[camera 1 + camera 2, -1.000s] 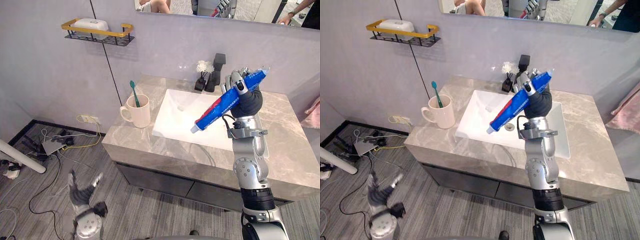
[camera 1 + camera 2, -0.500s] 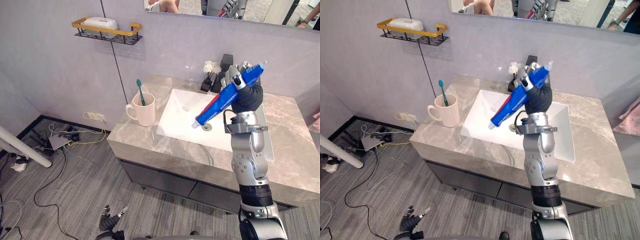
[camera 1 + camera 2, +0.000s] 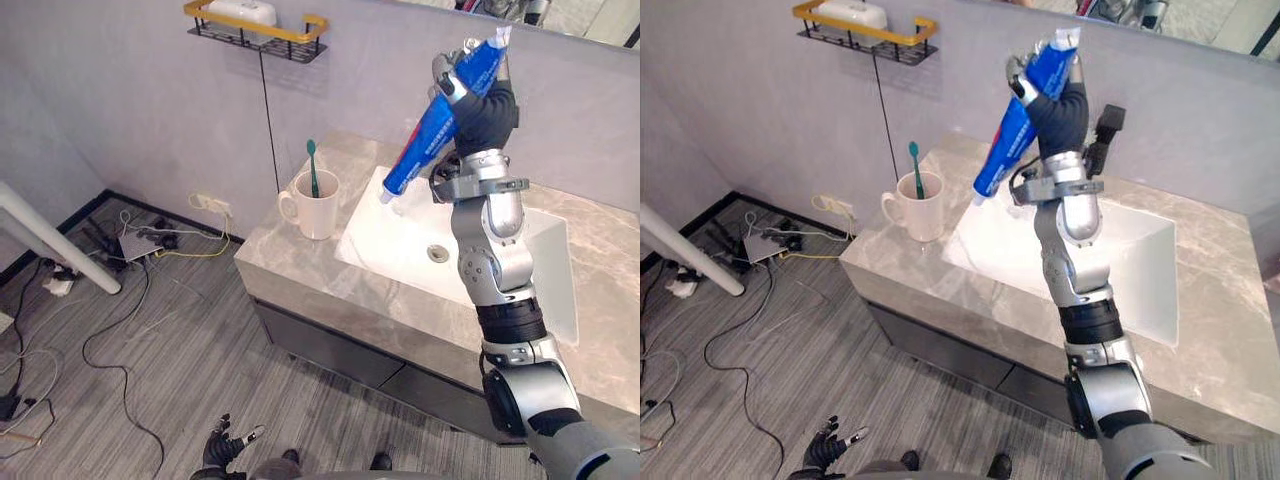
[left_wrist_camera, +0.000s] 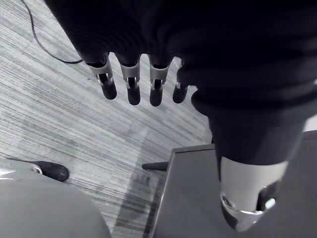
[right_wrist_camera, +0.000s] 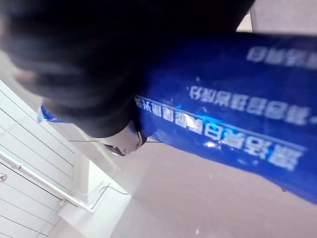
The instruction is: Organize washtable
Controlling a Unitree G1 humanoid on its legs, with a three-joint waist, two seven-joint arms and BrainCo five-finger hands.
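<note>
Right hand: fingers clenched round the toothpaste tube, thumb on the near face. I see the tube raised in the air above the left part of the sink, touching nothing else.

Tube appearance: long, blue body with a red and white band toward the lower part. The white cap end points down and to the left of the sink. The flat crimped end points up past the fingers. It is tilted steeply, not upright. The right wrist view shows the blue body with pale print running along it.

Left hand: hangs low over the grey floor, well left of and below the sink, fingers straight and released, nothing in them.

Cream mug stands on the grey stone counter just left of the sink, with a green toothbrush upright in it. The black tap is behind the sink. The wall shelf with its yellow rail is up and left of the sink.
</note>
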